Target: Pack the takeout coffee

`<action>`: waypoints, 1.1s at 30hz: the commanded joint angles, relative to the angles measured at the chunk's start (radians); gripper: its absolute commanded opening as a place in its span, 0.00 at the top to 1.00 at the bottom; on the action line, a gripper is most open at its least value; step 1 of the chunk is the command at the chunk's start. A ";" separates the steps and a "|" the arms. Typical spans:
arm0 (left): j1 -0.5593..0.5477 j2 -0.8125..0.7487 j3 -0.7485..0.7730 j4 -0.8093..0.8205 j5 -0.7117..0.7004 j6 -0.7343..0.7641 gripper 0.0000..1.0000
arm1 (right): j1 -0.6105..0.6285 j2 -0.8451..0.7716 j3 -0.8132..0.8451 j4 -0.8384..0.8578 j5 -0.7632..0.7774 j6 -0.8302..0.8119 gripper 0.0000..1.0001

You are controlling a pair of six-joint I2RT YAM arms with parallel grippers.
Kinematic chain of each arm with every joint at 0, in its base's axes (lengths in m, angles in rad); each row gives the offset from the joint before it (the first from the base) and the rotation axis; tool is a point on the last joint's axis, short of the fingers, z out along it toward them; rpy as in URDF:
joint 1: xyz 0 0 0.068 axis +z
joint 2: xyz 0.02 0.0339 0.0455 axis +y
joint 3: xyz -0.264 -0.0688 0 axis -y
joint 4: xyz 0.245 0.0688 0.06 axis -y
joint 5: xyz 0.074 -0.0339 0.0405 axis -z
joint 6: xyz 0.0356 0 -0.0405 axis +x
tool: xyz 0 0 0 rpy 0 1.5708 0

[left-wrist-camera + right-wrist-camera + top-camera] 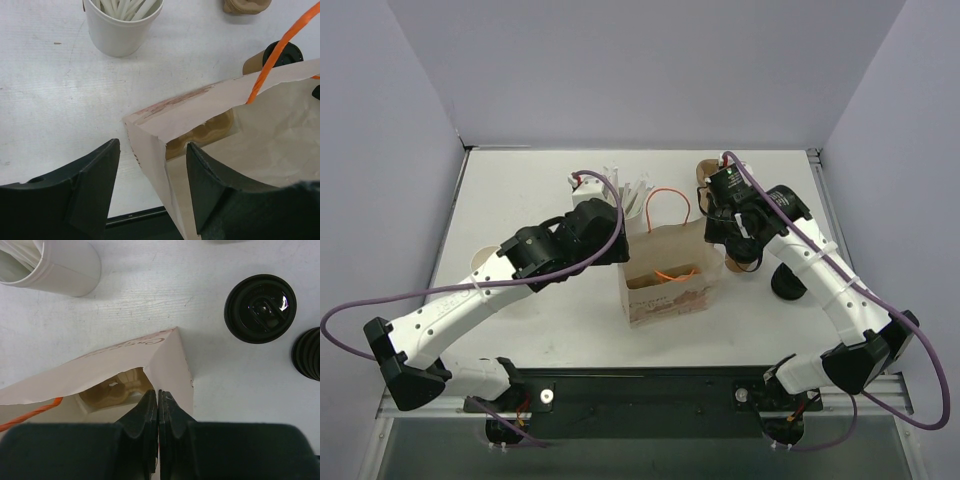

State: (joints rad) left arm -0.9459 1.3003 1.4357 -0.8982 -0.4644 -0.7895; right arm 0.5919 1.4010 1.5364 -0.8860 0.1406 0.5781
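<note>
The takeout coffee [260, 308], a brown cup with a black lid, stands on the table just right of the paper bag [125, 357]; it also shows past the bag in the left wrist view [276, 55]. In the top view my right arm partly hides it. The bag [665, 285] stands open in the middle, one orange handle up, the other folded down into it. My right gripper [158, 392] is shut on the bag's right rim [718, 240]. My left gripper [152, 145] is open, its jaws either side of the bag's left corner [617, 240].
A white cup of white utensils [623, 195] stands behind the bag's left side. A stack of brown lidless cups [705, 172] lies at the back. A stack of black lids [787, 283] sits right of the bag, near the coffee [307, 352].
</note>
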 commanded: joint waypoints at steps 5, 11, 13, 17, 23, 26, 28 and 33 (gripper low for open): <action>-0.002 0.019 0.052 -0.014 0.032 -0.040 0.44 | 0.005 -0.013 0.016 -0.018 0.044 0.014 0.97; -0.001 -0.016 0.002 0.007 0.046 -0.014 0.60 | 0.005 -0.027 0.030 -0.028 0.008 0.008 0.81; 0.004 -0.015 0.003 0.027 0.052 0.042 0.74 | 0.002 -0.033 0.074 -0.045 -0.010 -0.004 0.72; 0.007 -0.015 0.025 0.053 0.023 0.153 0.95 | 0.003 -0.062 0.152 -0.061 -0.065 -0.075 0.61; 0.032 -0.097 -0.058 0.231 0.064 0.303 1.00 | -0.007 -0.146 0.212 -0.044 -0.065 -0.136 0.50; 0.030 -0.162 -0.139 0.344 0.085 0.394 1.00 | -0.009 -0.204 0.186 0.011 -0.038 -0.147 0.50; 0.030 -0.225 -0.222 0.418 0.105 0.435 1.00 | -0.009 -0.250 0.159 0.065 -0.012 -0.155 0.49; 0.025 -0.387 -0.403 0.537 0.202 0.461 1.00 | -0.014 -0.307 0.052 0.122 0.065 -0.162 0.49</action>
State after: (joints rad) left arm -0.9173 1.0294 1.1313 -0.5468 -0.3489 -0.3992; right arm 0.5880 1.1149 1.6688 -0.8257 0.1223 0.4404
